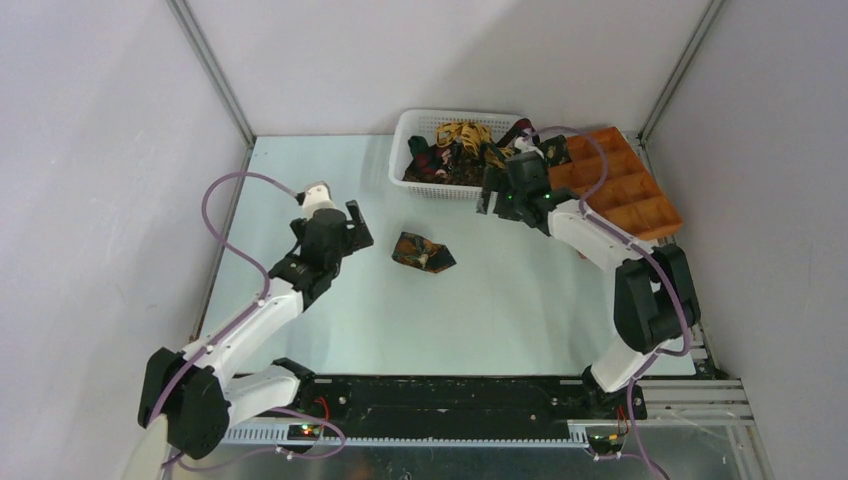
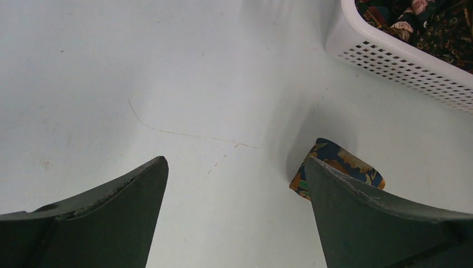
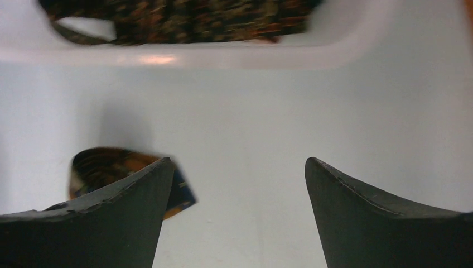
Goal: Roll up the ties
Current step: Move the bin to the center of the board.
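A rolled dark tie with an orange and green pattern (image 1: 422,252) lies on the table in the middle. It shows in the left wrist view (image 2: 348,162) behind my right finger, and in the right wrist view (image 3: 106,167) behind my left finger. Several loose ties, dark, yellow-gold and maroon (image 1: 458,148), lie heaped in the white basket (image 1: 432,187). My left gripper (image 1: 356,228) is open and empty, left of the rolled tie. My right gripper (image 1: 490,197) is open and empty, at the basket's near wall.
The orange-brown compartment tray (image 1: 640,205) stands right of the basket at the back right. The basket's perforated wall (image 2: 401,61) shows in the left wrist view, its rim (image 3: 223,53) in the right wrist view. Grey walls enclose the table.
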{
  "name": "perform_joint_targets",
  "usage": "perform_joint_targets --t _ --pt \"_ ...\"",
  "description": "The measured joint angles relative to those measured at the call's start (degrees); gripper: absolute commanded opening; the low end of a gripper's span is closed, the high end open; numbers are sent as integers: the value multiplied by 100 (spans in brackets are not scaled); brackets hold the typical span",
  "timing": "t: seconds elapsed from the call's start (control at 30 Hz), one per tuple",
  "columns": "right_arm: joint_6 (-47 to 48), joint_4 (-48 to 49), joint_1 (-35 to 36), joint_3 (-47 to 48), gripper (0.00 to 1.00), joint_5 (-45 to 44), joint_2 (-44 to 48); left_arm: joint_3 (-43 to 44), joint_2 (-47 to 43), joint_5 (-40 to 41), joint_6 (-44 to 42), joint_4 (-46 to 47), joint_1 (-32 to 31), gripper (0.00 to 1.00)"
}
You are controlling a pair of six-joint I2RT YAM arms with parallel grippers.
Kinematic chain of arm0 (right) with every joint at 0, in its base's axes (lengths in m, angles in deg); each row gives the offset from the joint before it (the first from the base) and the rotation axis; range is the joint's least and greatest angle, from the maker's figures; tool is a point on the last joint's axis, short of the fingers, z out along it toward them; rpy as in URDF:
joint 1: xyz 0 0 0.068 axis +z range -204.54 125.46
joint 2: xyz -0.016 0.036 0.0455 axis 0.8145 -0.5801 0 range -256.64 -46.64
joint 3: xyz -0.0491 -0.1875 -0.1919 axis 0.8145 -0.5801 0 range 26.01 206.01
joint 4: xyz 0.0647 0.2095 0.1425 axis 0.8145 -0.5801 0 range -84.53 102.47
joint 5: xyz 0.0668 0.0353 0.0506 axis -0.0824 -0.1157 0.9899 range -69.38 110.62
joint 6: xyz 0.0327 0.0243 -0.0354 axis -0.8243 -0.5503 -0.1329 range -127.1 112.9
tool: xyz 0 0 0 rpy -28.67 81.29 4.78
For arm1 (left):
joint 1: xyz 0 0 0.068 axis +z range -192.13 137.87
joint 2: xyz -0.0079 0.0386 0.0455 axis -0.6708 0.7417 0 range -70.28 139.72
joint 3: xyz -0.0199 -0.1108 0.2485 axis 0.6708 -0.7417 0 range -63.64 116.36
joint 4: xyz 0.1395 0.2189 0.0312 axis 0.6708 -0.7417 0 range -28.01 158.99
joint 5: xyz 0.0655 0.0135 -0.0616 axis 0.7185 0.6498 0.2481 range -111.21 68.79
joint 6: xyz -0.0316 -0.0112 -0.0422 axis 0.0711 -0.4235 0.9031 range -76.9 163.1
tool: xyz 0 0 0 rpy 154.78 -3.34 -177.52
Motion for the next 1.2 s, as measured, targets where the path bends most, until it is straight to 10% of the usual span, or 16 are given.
perform_joint_targets --t 0.33,0.8,1.2 --pt "1174 -654 -1191 -22 68 -1196 415 -61 -81 2 33 48 33 97" --pt "1504 4 -2413 151 52 70 -894 -299 136 7 -28 291 31 96" --pt "-111 1071 -2500 745 69 986 -1327 -299 210 63 -122 380 31 96"
